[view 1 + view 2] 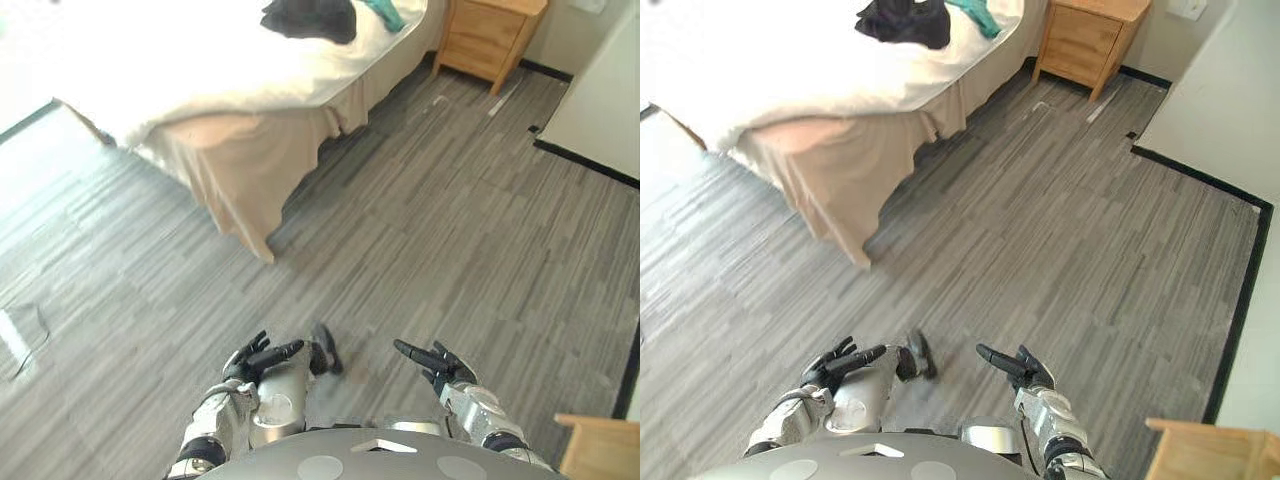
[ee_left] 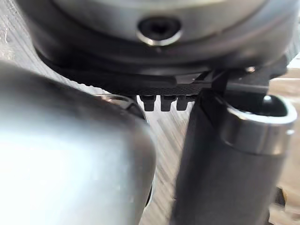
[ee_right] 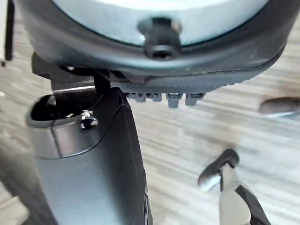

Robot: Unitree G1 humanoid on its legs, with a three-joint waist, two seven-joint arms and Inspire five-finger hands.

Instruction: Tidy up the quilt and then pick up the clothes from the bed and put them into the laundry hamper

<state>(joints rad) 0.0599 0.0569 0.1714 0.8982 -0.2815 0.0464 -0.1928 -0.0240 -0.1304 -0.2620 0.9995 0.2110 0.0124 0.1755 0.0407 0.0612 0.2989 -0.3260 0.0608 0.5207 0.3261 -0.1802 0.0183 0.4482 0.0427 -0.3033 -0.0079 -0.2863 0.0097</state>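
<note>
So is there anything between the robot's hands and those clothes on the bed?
Nothing visible stands in the way. The left hand and right hand are open, low over the floor, with only floor up to the bed. The black garment and teal garment lie on the white quilt, towards the nightstand.

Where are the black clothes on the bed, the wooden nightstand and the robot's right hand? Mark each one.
black clothes (image 1: 310,18): left eye view, middle of the dark heap.
wooden nightstand (image 1: 488,38): left eye view, its drawer front.
right hand (image 1: 440,365): left eye view, its palm.
</note>
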